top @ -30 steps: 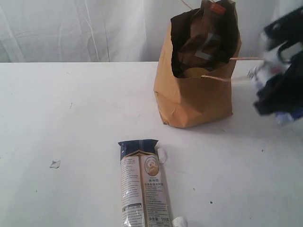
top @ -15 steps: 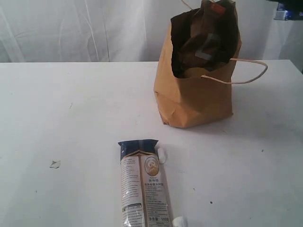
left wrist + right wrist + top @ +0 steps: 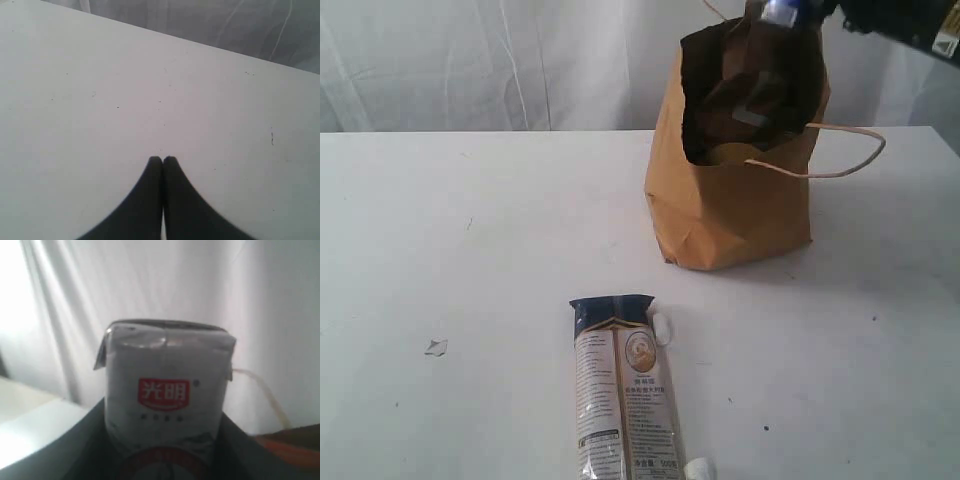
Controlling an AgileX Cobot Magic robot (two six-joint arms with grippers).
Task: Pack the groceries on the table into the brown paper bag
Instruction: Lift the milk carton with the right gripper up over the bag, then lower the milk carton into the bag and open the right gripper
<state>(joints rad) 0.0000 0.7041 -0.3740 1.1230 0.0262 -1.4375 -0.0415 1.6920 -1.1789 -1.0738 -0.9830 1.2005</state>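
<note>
A wide white table fills the scene, with a pale curtain behind its far edge.

The left gripper hangs over a bare stretch of the table, its two dark fingers pressed together with nothing between them.

Toward the near left corner lies a small white scrap. At the near edge, about midway across, the long noodle packet lies flat, its dark blue end pointing toward the far edge. One small white bit sits just beside that end, and another sits by the packet at the near edge.

Right of the middle and toward the far edge, the brown paper bag stands upright and open. Inside it the brown pouch with white square leans, with something yellow below it. One thin handle droops out toward the right edge.

In the upper right, the right gripper pinches the small blue-white carton between its dark fingers. The carton stands upright, showing a red label. It is held in the air at the bag's top rim; whether it is directly over the opening cannot be told.
</note>
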